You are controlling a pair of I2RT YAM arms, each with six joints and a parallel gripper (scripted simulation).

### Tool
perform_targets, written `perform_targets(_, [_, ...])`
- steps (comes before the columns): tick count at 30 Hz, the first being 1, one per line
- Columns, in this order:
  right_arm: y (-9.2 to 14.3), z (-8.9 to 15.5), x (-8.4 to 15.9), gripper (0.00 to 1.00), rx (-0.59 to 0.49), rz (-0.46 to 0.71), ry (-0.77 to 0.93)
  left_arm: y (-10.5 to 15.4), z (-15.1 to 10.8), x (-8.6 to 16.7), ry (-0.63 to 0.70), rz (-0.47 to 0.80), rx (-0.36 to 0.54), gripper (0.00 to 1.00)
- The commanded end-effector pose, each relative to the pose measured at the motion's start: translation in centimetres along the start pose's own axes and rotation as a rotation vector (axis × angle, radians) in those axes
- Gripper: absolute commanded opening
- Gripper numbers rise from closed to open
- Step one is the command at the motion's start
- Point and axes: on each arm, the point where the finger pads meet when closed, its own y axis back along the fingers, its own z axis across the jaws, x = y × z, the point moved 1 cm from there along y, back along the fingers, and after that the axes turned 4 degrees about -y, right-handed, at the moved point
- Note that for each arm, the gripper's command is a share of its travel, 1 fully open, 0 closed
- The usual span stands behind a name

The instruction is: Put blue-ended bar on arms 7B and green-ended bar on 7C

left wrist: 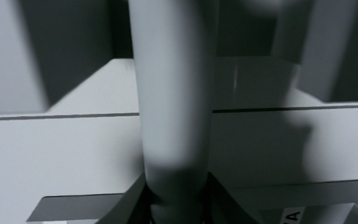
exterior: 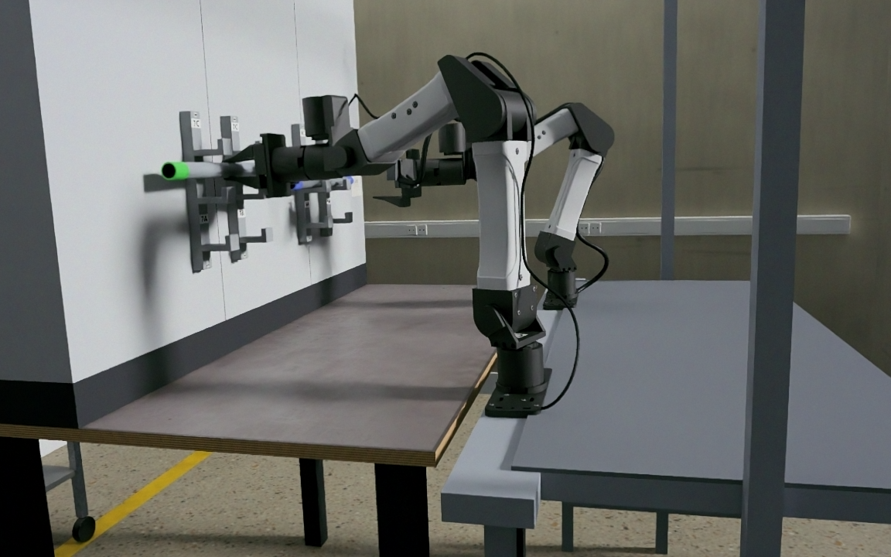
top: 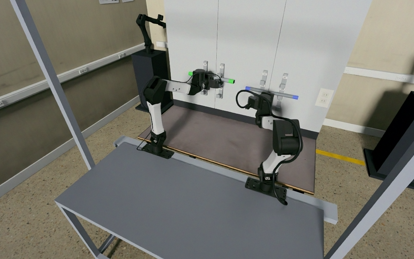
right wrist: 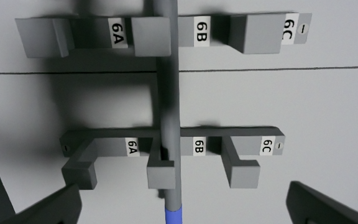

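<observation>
My left gripper (top: 217,79) (exterior: 230,170) (left wrist: 176,181) is shut on the green-ended bar (top: 227,80) (exterior: 203,170) (left wrist: 173,93). It holds the bar roughly level at the left rack, at a height between the 7C arms (exterior: 208,151) and the 7B arms (exterior: 213,199). In the left wrist view one rack arm (left wrist: 8,62) shows on each side of the bar. Whether the bar touches an arm is hidden. The blue-ended bar (top: 284,95) (right wrist: 171,124) lies across the pair of 6B arms (right wrist: 161,177). My right gripper (exterior: 387,184) (right wrist: 183,191) is open and empty, back from that bar.
The 6C arms (right wrist: 244,177) stand above the blue-ended bar and the 6A arms (right wrist: 79,175) below it. The white wall panel (top: 247,38) carries both racks. A brown bench top (top: 211,135) lies below. The arms stand well apart.
</observation>
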Motion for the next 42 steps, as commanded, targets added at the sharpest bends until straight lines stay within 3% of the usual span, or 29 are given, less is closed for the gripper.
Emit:
perform_targets(1, [0.0,0.3,0.0,1.00,0.010,0.006,0.004,0.9,1.7,0.8,0.016,0.009,-0.049,0.00])
perform_targets(42, [0.0,0.3,0.0,1.00,0.010,0.006,0.004,0.6,2.5,0.8,0.016,0.009,-0.049,0.00])
